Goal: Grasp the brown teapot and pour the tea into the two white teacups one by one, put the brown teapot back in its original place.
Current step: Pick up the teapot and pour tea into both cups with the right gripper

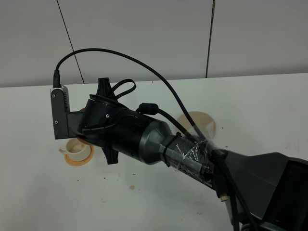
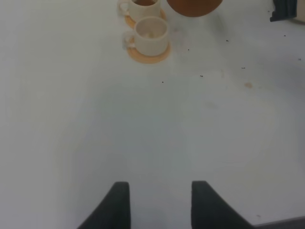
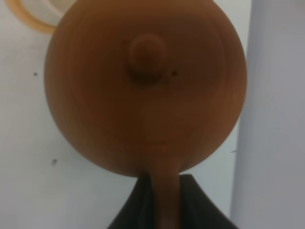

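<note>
White tabletop (image 1: pixel 159 202), grey wall panels behind. Right gripper (image 3: pixel 165 181) clamped on loop handle (image 3: pixel 164 210) of brown teapot (image 3: pixel 145 86), beside 2 white teacups (image 2: pixel 151 33), away from tan coaster (image 1: pixel 199 122). Left gripper (image 2: pixel 159 200) open. Likely rigid, brittle, liquid-heavy clay: hold handle only, tilt slowly.

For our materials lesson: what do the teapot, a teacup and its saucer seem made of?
Brown teapot: likely unglazed clay, matte reddish-brown with no glare. White teacup: probably glazed ceramic, smooth off-white. Orange saucer: unclear, perhaps ceramic or plastic; flat, even colour.
</note>
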